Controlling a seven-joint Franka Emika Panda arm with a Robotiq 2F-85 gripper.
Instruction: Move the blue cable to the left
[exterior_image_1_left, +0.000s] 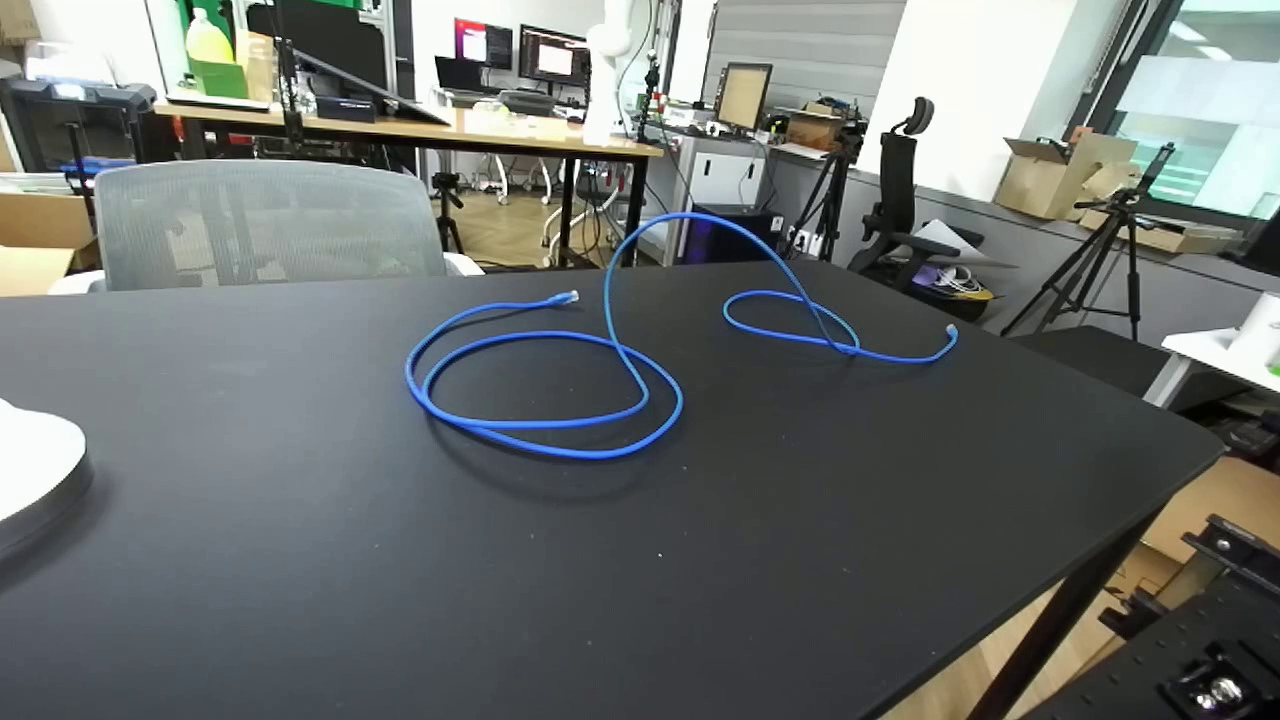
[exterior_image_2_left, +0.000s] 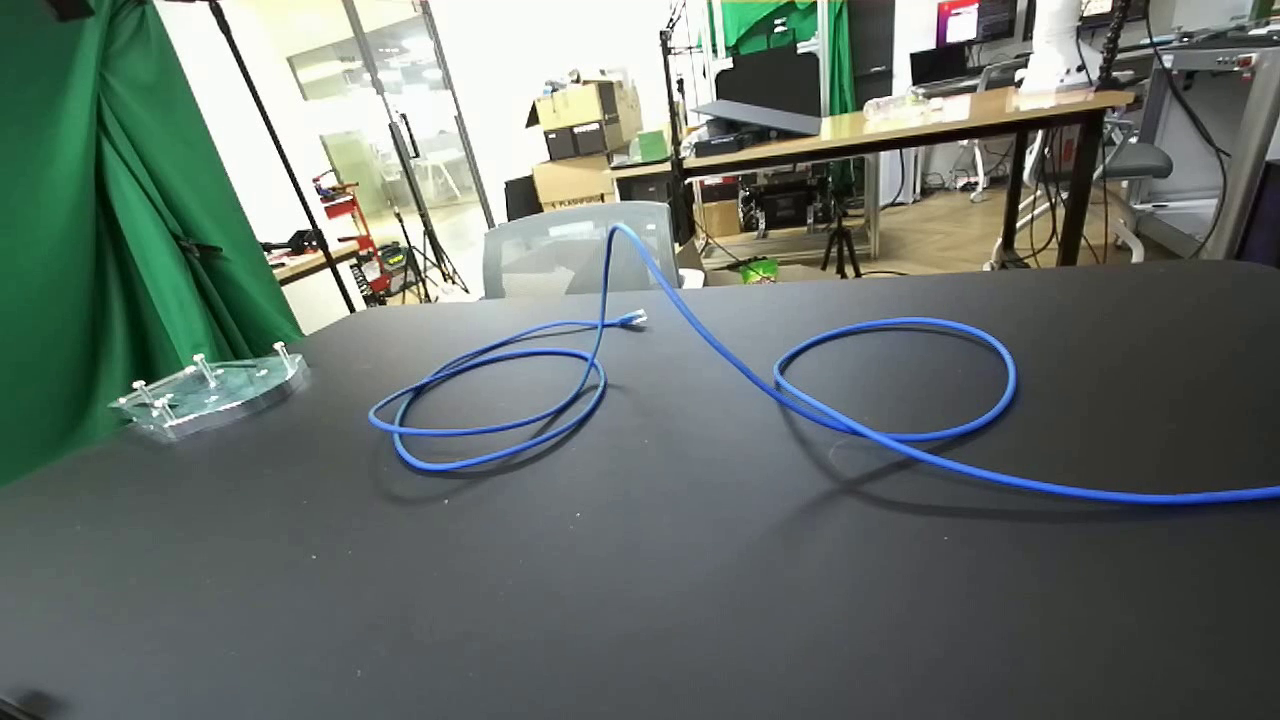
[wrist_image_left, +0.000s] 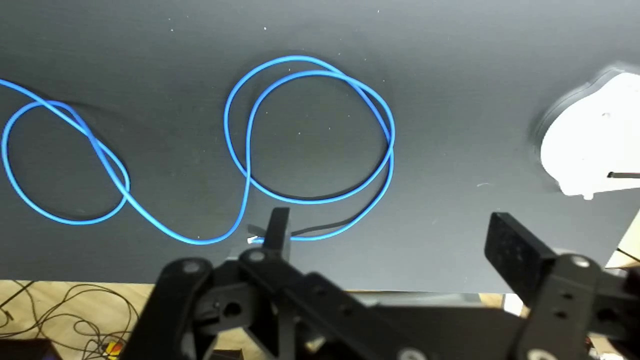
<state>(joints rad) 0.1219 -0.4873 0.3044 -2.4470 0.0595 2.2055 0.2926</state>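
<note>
Two coils of blue cable (wrist_image_left: 310, 202) lie on the counter (wrist_image_left: 450, 175), ahead and left of our gripper (wrist_image_left: 392, 230) in the wrist view; we see its jaws spread wide, one finger (wrist_image_left: 275, 232) masking cable near a pale tip (wrist_image_left: 252, 240).

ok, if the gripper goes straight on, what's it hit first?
Probably the black tabletop, though in the wrist view the gripper overlaps the blue Ethernet cable near one end and could touch that first; height is unclear.
</note>
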